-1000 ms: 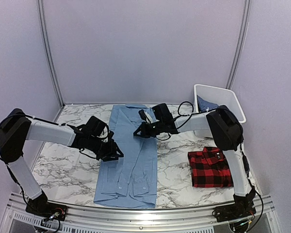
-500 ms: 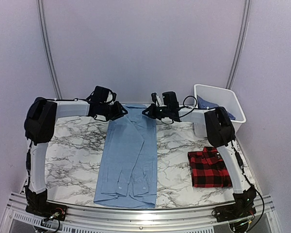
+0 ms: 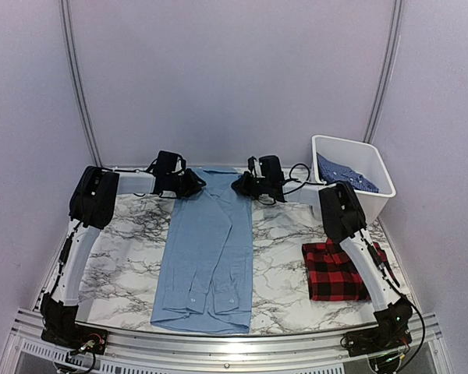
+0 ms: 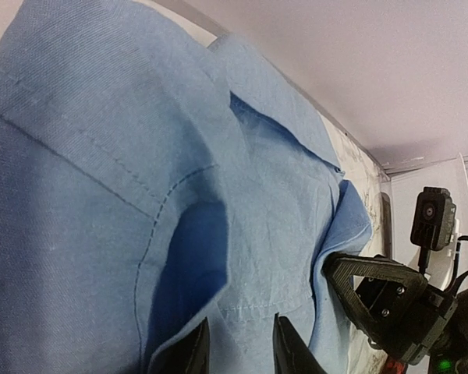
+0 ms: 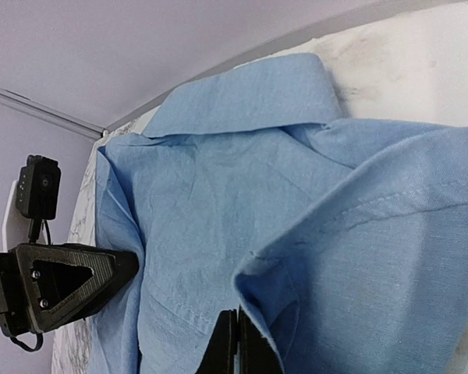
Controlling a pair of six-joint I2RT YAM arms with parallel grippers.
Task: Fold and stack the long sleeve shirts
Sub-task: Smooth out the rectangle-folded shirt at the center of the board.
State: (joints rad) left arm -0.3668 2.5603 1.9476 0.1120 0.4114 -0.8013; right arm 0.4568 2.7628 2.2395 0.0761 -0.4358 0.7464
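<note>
Left gripper stood partly open astride the light blue shirt at its shoulder; right gripper was closed, pinching the opposite shoulder fold.

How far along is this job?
Done: the red plaid shirt lies folded on the table, right side. In hand: the light blue shirt lies with sleeves folded in; the right gripper has its fingers shut on the collar end, the left gripper has its fingers apart at the other shoulder. Left: folding it over, stacking, and the dark blue shirt in the white bin.
</note>
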